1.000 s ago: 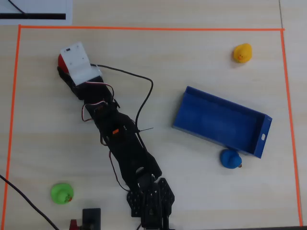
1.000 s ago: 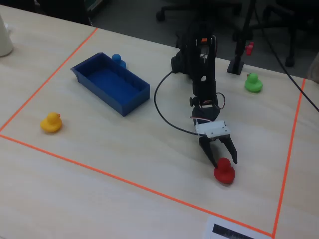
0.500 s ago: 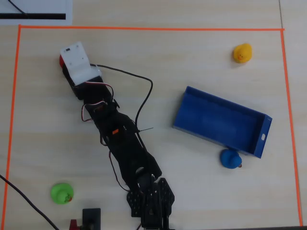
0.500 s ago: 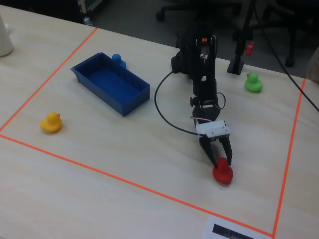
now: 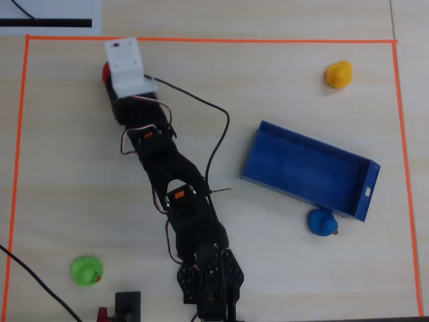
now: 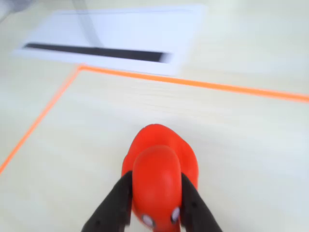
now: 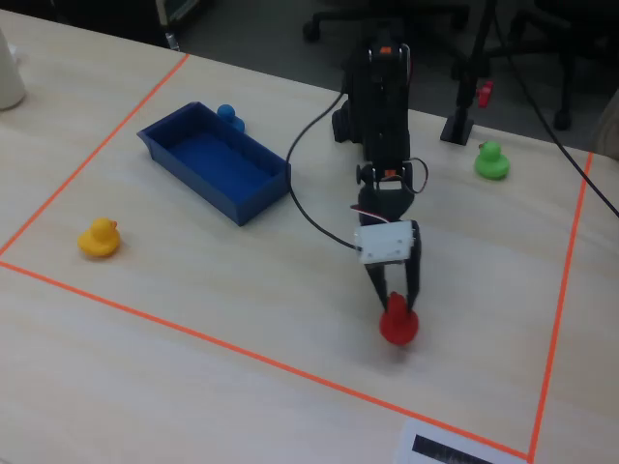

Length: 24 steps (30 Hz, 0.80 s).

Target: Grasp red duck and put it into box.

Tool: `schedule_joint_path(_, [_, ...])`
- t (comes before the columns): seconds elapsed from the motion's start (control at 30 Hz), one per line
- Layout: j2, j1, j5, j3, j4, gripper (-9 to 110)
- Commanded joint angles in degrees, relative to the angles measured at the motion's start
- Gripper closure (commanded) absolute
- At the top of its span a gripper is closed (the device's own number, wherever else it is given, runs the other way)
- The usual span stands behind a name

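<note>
The fingers are clenched on the red duck, near the orange tape corner of the table, so the grasp looks made and the carry is in hand. Next it calls for a lift and a swing across to the box, well apart; the blue duck touching the box's wall, the yellow duck and the green duck lie off that path, though the arm's loose cable could drag

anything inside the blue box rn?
Nothing visible inside the box: bare blue floor in the overhead view. In the fixed view its near wall hides a strip of floor. The blue duck sits outside. The red duck is in the end effector.
</note>
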Motion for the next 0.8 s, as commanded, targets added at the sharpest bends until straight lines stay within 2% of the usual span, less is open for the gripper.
schedule_joint_path(0.0, [18.7,10.5,2.2,-3.4,14.1,101])
schedule_joint_path(0.1, [27.7,18.5,3.4,-3.1,27.2,101])
schedule_joint_path(0.27, [37.8,33.9,3.8,0.0,39.1,101])
schedule_joint_path(0.6, [44.5,66.0,-4.7,9.2,46.1,101])
schedule_joint_path(0.77, [42.9,73.1,-6.4,10.7,51.6,101])
